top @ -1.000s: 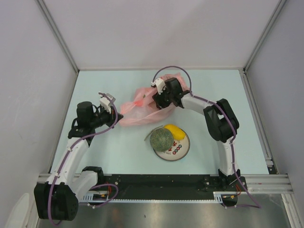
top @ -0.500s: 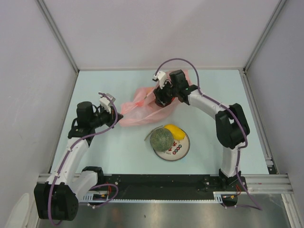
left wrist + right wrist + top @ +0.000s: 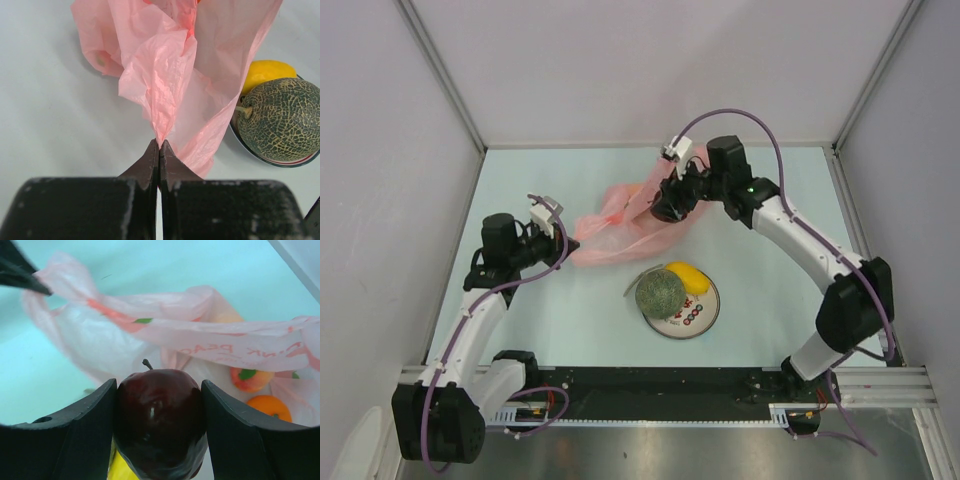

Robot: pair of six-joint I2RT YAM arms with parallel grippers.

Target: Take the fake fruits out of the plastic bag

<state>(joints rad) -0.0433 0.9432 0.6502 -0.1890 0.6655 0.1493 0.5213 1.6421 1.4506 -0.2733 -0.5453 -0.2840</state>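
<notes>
The pink plastic bag (image 3: 612,226) lies crumpled at mid-table. My left gripper (image 3: 159,145) is shut on a pinched fold of the bag (image 3: 165,65), at its left end (image 3: 570,246). My right gripper (image 3: 159,386) is shut on a dark red apple (image 3: 160,415), held above the bag's right end (image 3: 667,205). Inside the bag (image 3: 100,340) I see an orange ball (image 3: 270,407) and an orange-red fruit with a green leaf (image 3: 247,379). The netted melon (image 3: 660,293) and a yellow oval fruit (image 3: 688,274) rest on the plate; both also show in the left wrist view, melon (image 3: 280,120) and yellow fruit (image 3: 267,72).
The round white plate (image 3: 713,300) with printed marks sits in front of the bag, near the table's middle. Grey walls and metal rails enclose the pale blue table (image 3: 770,300) on three sides.
My right arm has risen with the apple, lifting it above the bag's right end. The left gripper and the bag's pinched end have stayed put.
</notes>
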